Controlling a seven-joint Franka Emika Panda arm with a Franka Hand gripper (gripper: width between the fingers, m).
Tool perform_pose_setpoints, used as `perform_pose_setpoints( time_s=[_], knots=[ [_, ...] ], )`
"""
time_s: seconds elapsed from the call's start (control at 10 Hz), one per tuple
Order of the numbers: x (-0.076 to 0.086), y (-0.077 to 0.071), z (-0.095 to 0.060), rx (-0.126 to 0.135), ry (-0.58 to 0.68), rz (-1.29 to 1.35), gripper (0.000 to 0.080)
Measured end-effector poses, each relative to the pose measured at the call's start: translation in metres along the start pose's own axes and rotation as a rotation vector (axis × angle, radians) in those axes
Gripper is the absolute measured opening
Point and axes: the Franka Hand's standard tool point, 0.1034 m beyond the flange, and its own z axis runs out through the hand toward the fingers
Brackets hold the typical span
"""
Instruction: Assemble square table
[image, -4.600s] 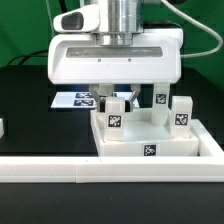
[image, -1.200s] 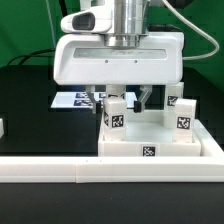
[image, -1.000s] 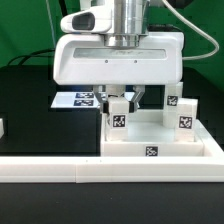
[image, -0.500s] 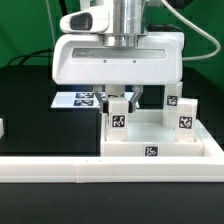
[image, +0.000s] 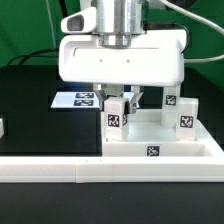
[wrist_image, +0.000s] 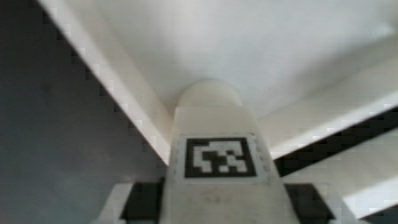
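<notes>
The white square tabletop slab (image: 160, 138) lies against the rail fence, its small tag (image: 151, 152) facing front. Four white tagged legs stand on it: two on the exterior view's left (image: 117, 120), one behind the other, two towards the exterior view's right (image: 183, 115) (image: 168, 100). My gripper (image: 118, 101) comes straight down over the front left leg and is shut on its top. In the wrist view the leg (wrist_image: 217, 120) stands between my fingers (wrist_image: 139, 205), tag towards the camera, with the slab (wrist_image: 267, 50) beyond. My gripper (wrist_image: 217, 208) grips its near end.
The long white rail fence (image: 90, 172) runs along the front and up the exterior view's right side. The marker board (image: 78, 99) lies on the black table behind the slab. A small white part (image: 2, 127) shows at the left edge.
Since 4.6 s ago the slab has slid towards the exterior view's right and the gripper has closed on the front left leg. In the last second gripper and leg shifted slightly right.
</notes>
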Motion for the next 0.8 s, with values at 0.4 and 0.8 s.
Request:
perform_pose_setpoints(
  time_s=[0.4, 0.8],
  knots=[
    [-0.0002, -0.0018, 0.0008, -0.007, -0.001, 0.412, 0.0292],
    [0.002, -0.0009, 0.0009, -0.005, -0.008, 0.689, 0.0294]
  ],
)
